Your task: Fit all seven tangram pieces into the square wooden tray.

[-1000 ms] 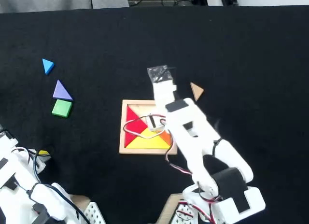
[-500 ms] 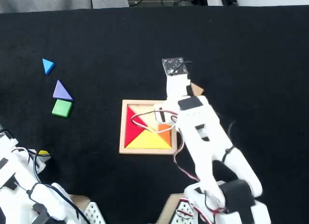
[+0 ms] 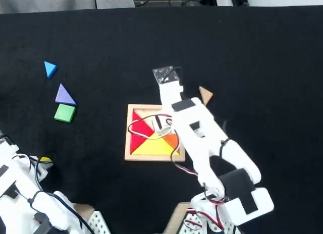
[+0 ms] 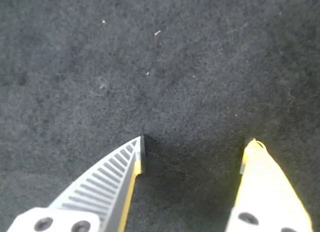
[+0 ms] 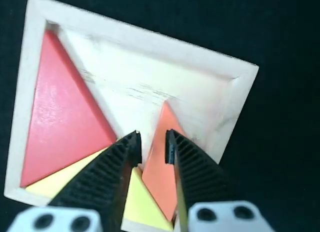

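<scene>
The square wooden tray point(image 3: 129, 133) lies mid-table and holds a red triangle point(image 3: 139, 133), a yellow triangle point(image 3: 154, 147) and an orange piece point(image 3: 173, 140). My right gripper point(image 5: 152, 141) hangs over the tray's middle where those pieces meet, fingers drawn nearly together, holding nothing. The tray's bare wood point(image 5: 150, 82) shows beyond the red triangle point(image 5: 60, 117) and the orange piece point(image 5: 162, 167). A tan triangle point(image 3: 205, 95) lies just past the tray's far right corner. A blue triangle point(image 3: 50, 68), a purple triangle point(image 3: 64, 95) and a green square point(image 3: 64, 113) sit at the far left. My left gripper point(image 4: 197, 141) is open over bare cloth.
Black cloth point(image 3: 262, 67) covers the whole table. The left arm point(image 3: 20, 193) rests at the near left corner, away from the pieces. The right arm's body point(image 3: 212, 148) covers the tray's right edge from above.
The right arm swung right toward the tan triangle half a second ago, then came back left over the tray. The left arm and the loose pieces stayed put.
</scene>
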You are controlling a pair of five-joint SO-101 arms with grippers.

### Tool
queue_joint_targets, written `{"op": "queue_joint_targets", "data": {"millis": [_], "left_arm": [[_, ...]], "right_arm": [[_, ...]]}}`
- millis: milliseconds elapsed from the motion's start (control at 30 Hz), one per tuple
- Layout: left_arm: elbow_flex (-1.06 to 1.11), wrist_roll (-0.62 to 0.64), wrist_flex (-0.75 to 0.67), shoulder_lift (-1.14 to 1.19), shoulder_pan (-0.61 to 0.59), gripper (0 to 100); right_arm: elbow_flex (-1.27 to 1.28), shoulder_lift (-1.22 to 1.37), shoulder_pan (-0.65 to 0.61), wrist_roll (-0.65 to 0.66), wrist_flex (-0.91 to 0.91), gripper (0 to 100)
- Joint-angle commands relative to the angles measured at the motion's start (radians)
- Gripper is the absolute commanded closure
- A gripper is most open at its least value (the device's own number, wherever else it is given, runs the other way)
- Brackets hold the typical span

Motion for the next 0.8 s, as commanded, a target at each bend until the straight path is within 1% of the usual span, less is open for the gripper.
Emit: {"op": "queue_joint_targets", "data": {"millis": [0,133,233,333,433,667,767], "left_arm": [[0.001,-0.008,-0.006,-0.009,0.016,68],[0.001,-0.008,-0.006,-0.009,0.016,68],[0.001,-0.008,-0.006,-0.009,0.016,68],[0.001,-0.008,-0.006,-0.009,0.016,68],[0.001,-0.008,-0.006,-0.009,0.016,68],[0.001,-0.008,-0.006,-0.009,0.016,68],[0.001,-0.008,-0.006,-0.009,0.016,68]], "right_arm": [[-0.042,0.004,-0.009,0.003,-0.006,90.3],[-0.018,0.007,0.018,0.005,-0.006,90.4],[-0.007,0.005,0.072,0.006,0.02,90.4],[-0.028,0.004,0.107,0.055,0.081,90.4],[-0.042,0.004,0.107,0.071,0.107,90.4],[-0.045,0.002,0.061,0.069,0.107,90.4],[-0.05,-0.038,0.063,0.069,0.098,90.4]]}}
